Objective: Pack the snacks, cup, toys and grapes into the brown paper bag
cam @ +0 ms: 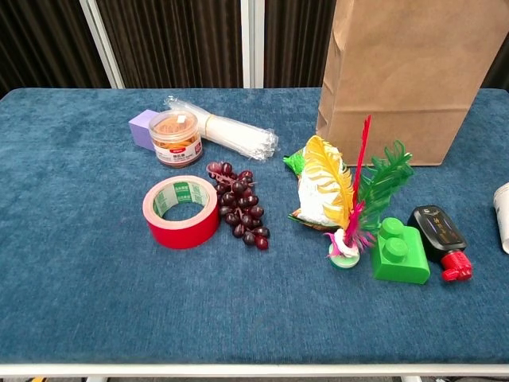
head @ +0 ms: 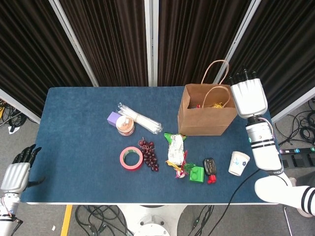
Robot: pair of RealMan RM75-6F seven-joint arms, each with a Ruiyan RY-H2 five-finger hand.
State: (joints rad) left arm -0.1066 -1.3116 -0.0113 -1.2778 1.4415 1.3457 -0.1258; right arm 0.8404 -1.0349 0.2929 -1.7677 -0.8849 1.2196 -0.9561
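Presently, nearest me on the counter [head: 78,147], the green block [cam: 400,251] and paper cup [head: 239,162] lie right; the cup looks light and crushable, best taken round its wall. Grapes [cam: 241,211] sit mid-counter, soft, best lifted by the stem. Farther right stands the brown paper bag [head: 204,118]. My right hand [head: 248,97] hovers beside it, fingers extended, empty. My left hand [head: 17,173] hangs off-counter, holding nothing.

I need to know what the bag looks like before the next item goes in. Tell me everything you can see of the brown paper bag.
The brown paper bag stands upright and open on the blue table, toward its far right. It is plain kraft paper with two thin looped handles sticking up. Something yellow shows inside. The right robot hand hovers at its right rim; contact cannot be told. A green snack packet lies just in front.
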